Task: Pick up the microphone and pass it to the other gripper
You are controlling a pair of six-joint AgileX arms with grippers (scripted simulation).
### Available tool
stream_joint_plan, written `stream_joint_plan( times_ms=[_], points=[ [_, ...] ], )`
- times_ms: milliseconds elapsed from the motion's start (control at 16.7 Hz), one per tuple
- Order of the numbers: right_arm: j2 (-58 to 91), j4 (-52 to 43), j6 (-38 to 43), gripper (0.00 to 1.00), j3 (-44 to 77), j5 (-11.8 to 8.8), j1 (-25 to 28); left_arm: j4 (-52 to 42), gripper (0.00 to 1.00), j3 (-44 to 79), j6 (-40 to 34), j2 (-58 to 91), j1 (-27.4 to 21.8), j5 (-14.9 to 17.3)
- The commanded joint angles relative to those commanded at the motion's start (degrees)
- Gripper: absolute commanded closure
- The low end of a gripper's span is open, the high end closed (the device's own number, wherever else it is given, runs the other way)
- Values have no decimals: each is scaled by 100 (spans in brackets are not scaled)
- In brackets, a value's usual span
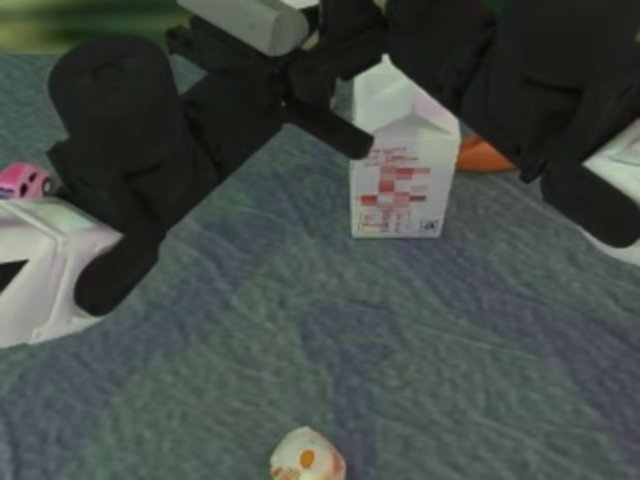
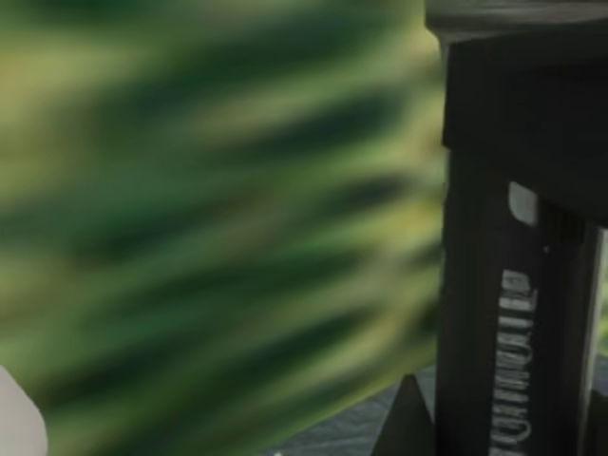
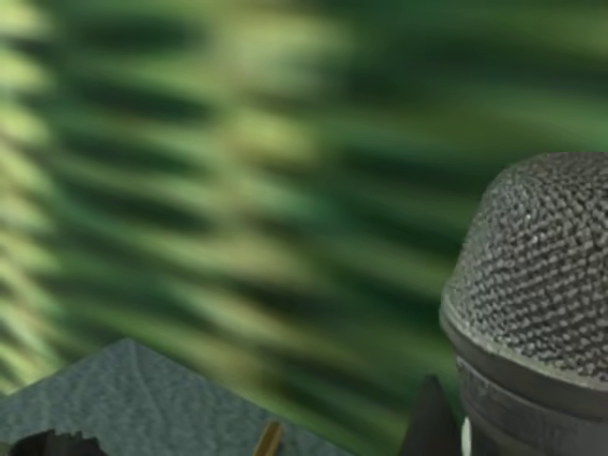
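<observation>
At the left edge of the tabletop (image 1: 300, 330), a small pink toy car (image 1: 25, 181) is seen, with the left arm raised beside it and reaching toward the far edge. Near the far edge, about mid-width, the left gripper (image 1: 305, 95) is held high above the surface, close to the right gripper (image 1: 400, 45). From above, the two dark shapes overlap and cannot be separated cleanly.

In the left wrist view, a black handle (image 2: 503, 285) with pale lettering is seen upright and very close. In the right wrist view, the microphone (image 3: 537, 285) is seen equally close, its grey mesh head uppermost. The microphone is thus recorded aloft between the two grippers, clear of the tabletop.

State of the left jaws: cannot be told. State of the right jaws: cannot be told.

A milk carton (image 1: 400, 170) stands upright below the grippers, with an orange object (image 1: 485, 155) partly hidden just behind it. A white-and-orange rounded item (image 1: 307, 458) lies at the near edge.
</observation>
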Motion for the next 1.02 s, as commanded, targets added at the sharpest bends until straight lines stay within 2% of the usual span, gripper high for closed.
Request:
stream_joint_plan(
  times_ms=[420, 1020],
  points=[
    [0, 0, 0, 100, 0, 0, 0, 0, 100, 0, 0, 0, 0, 0],
    [0, 0, 0, 100, 0, 0, 0, 0, 25, 0, 0, 0, 0, 0]
  ],
)
